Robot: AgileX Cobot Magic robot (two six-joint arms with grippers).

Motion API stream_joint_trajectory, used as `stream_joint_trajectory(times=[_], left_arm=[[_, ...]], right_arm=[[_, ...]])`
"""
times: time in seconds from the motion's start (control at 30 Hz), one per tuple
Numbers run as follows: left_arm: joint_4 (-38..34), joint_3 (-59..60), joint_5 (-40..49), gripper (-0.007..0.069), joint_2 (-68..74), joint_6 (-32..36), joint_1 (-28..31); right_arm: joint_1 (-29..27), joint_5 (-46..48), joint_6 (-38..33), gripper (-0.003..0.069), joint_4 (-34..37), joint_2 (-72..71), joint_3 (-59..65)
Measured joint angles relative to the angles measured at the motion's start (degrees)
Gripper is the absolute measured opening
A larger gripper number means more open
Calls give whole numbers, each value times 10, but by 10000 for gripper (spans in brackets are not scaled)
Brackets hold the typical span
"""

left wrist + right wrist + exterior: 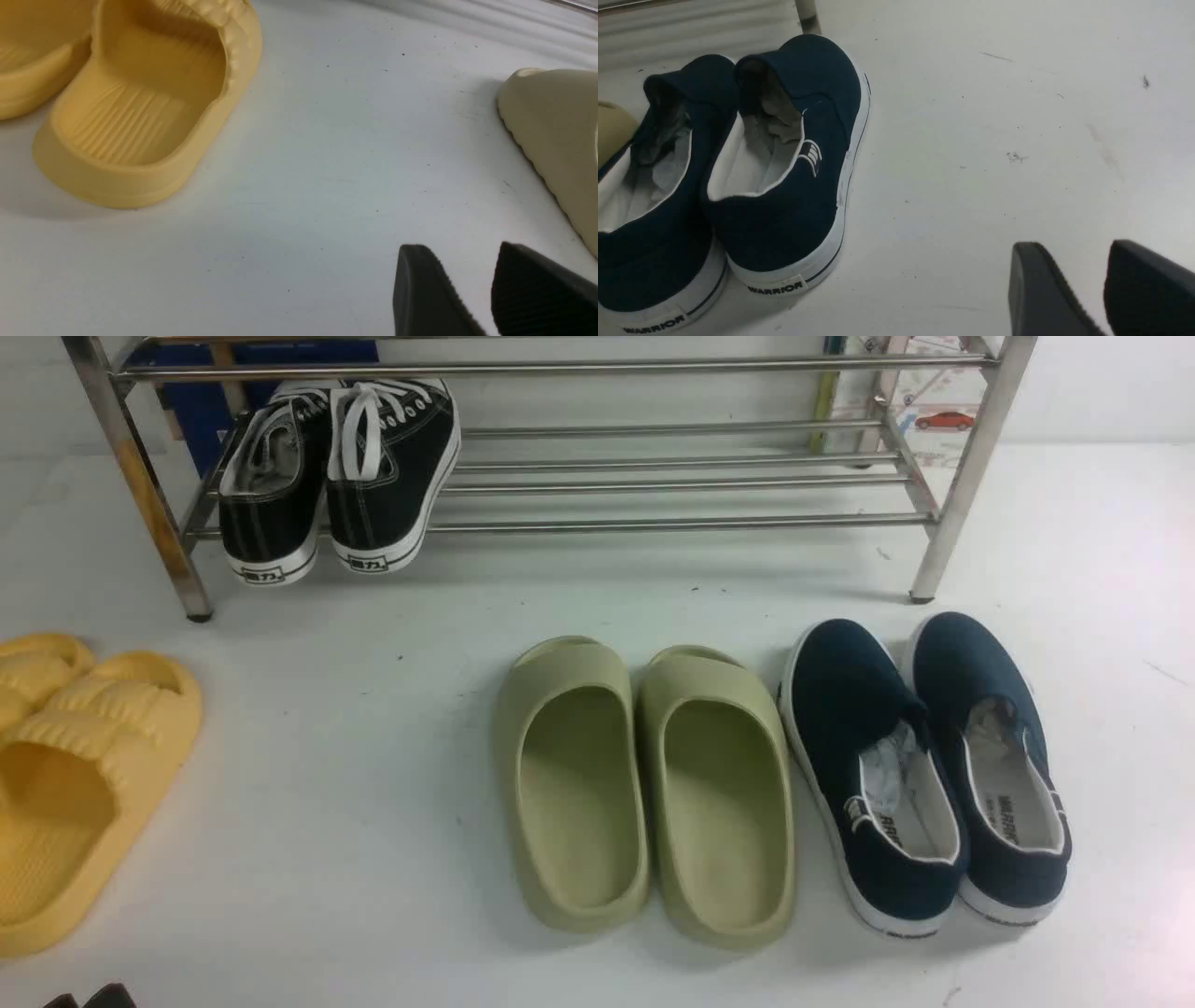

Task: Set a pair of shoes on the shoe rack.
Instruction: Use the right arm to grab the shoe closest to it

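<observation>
Beside the navy shoes (850, 709) sit olive slippers (569, 784); black sneakers (373, 485) occupy the rack (672, 523). Empty, the left pincer (462, 252) and right pincer (1073, 247) gape.

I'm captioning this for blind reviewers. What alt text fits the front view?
A pair of navy slip-on shoes sits on the white surface at right, beside olive-green slippers at centre and yellow slippers at far left. Behind them stands a steel shoe rack holding black lace-up sneakers at its left end.
</observation>
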Motion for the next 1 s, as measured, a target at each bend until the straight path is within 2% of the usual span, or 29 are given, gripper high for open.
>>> stream_joint_trajectory(times=[0.63,0.7,0.83,0.87,1.0], left_arm=[[0,0,0,239,0,0,0],[0,0,0,239,0,0,0],[0,0,0,239,0,0,0],[0,0,0,239,0,0,0],[0,0,0,239,0,0,0]], right_arm=[[0,-1,5,248,-7,0,0],[0,-3,23,248,19,0,0],[0,-12,96,248,120,0,1],[0,-16,135,248,187,0,2],[0,-16,220,248,329,0,5]])
